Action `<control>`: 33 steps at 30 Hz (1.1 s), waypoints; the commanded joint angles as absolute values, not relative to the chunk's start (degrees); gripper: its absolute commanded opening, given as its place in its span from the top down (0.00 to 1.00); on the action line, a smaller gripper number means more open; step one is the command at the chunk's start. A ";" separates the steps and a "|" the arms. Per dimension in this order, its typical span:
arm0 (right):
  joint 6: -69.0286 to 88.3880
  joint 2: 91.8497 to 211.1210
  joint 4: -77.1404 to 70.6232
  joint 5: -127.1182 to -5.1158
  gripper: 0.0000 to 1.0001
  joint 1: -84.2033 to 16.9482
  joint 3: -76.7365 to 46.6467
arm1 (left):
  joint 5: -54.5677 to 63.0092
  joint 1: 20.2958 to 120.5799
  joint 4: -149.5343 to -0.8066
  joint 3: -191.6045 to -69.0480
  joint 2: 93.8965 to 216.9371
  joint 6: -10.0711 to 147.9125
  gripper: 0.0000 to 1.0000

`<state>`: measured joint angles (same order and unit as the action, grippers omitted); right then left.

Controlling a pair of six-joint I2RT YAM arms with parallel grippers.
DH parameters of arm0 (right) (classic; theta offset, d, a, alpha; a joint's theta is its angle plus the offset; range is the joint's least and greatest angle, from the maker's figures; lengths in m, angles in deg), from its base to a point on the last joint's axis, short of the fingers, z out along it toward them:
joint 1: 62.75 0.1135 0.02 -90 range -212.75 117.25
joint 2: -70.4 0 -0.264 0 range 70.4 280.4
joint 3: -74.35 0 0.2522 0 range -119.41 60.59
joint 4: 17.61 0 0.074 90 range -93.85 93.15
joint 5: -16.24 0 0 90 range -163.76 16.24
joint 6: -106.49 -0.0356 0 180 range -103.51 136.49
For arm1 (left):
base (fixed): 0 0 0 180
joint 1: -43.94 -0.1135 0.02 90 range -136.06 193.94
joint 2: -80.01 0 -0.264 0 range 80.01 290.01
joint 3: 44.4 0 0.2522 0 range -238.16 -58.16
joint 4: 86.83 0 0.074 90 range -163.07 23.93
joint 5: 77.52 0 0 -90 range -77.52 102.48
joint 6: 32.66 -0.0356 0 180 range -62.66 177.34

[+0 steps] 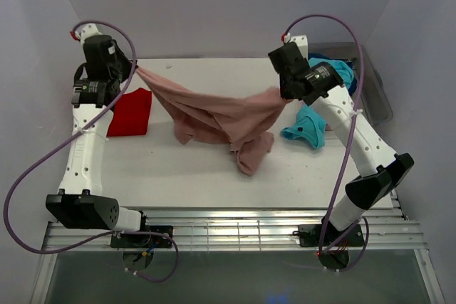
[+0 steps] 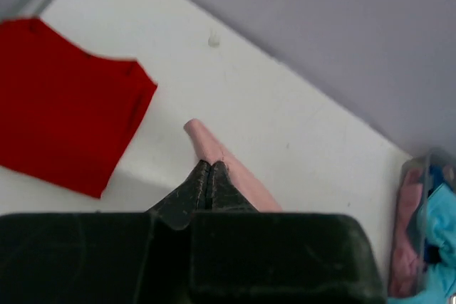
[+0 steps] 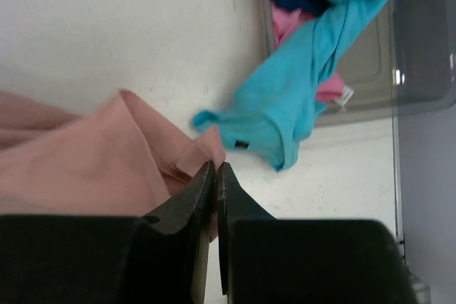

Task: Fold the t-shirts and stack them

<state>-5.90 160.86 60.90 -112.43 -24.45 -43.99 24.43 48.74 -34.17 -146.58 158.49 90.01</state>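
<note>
Across the white table point(image 1: 178, 169), the dusty-pink t-shirt point(image 1: 214, 115) is being held aloft: one end is being clamped in the left gripper point(image 1: 135, 70), the other in the right gripper point(image 1: 283, 99), both clenched on cloth. Its long axis is being stretched left to right between them, with the slack middle sagging to the table nearer the right arm. Laying it flat is judged to need both ends lowered together.

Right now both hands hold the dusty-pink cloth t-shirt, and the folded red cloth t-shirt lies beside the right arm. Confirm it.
Wrong side: the folded red cloth t-shirt lies beside the left arm, as the top external view shows. The left hand and right hand do hold the dusty-pink cloth t-shirt.
</note>
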 commanded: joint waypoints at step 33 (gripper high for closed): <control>6.13 138.79 50.21 -77.20 0.92 -38.23 -73.44 | 15.31 47.19 -9.96 -184.52 143.37 97.50 1.00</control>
<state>7.98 139.79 53.20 -81.03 -38.26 -71.79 18.37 47.32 -16.47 -180.52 139.87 96.43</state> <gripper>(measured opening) 0.084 0.022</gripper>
